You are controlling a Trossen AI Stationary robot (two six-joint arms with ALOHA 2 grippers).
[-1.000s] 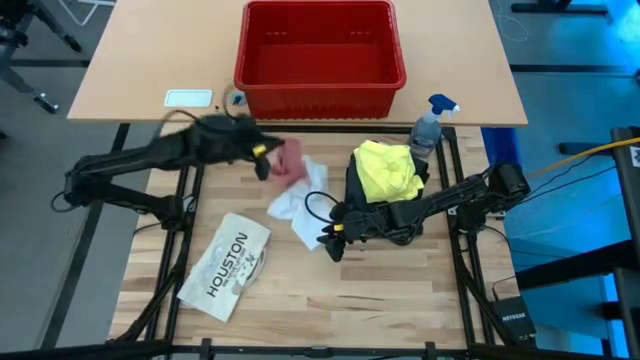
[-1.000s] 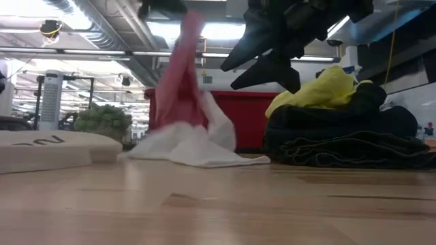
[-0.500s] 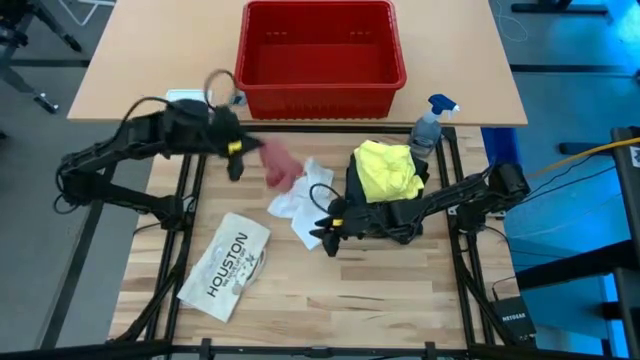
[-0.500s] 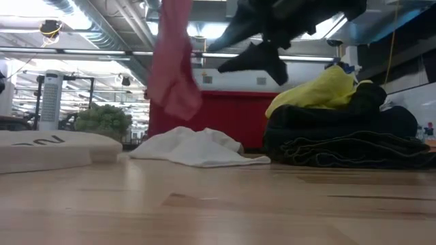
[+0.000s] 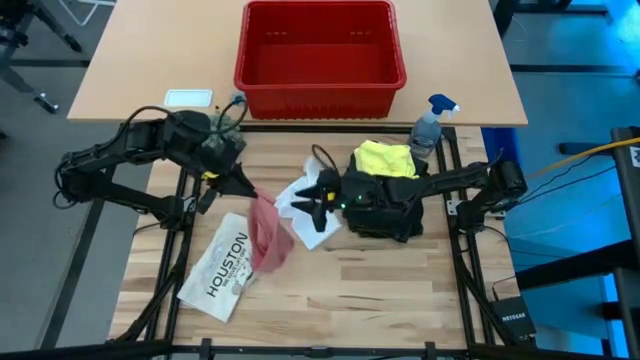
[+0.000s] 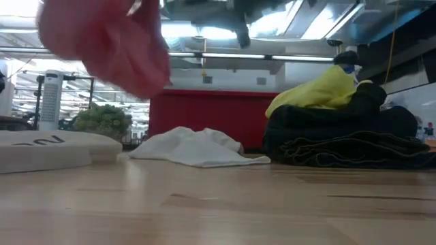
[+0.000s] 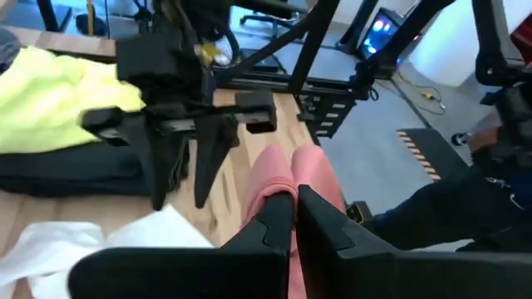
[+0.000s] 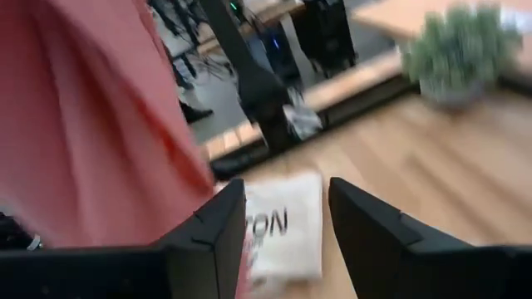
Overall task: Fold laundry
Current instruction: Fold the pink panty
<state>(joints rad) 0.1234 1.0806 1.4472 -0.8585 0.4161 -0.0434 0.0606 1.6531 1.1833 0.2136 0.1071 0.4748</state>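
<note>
A pink cloth [image 5: 268, 238] hangs in the air below my left gripper [image 5: 243, 188], which is shut on it over the table's left middle; the low view shows the cloth [image 6: 109, 41] high above the wood. A white cloth [image 5: 298, 212] lies crumpled on the table. High above it hovers my right gripper [image 5: 312, 194], open and holding nothing. The black trousers [image 5: 385, 208] lie bunched at the right, with the yellow T-shirt [image 5: 388, 160] lying on top of them. My left gripper pinches a bunched upper end of the pink cloth [image 7: 291, 184] between its two fingers. The fingers slant downward toward the table's near right. The cloth trails from them, lifted clear of the table and slack.
A flat white item printed "HOUSTON" [image 5: 226, 266] lies near left, partly under the hanging cloth. A red basket [image 5: 320, 55] stands at the far side. A spray bottle [image 5: 430, 125] stands beside the garment pile. Bare wood lies along the near edge.
My left gripper has drawn the pink cloth up off the white cloth, first toward the table's left, then toward its near edge. The cloth now swings clear on the near side. My right gripper has risen and gone toward the far edge, over the white cloth.
</note>
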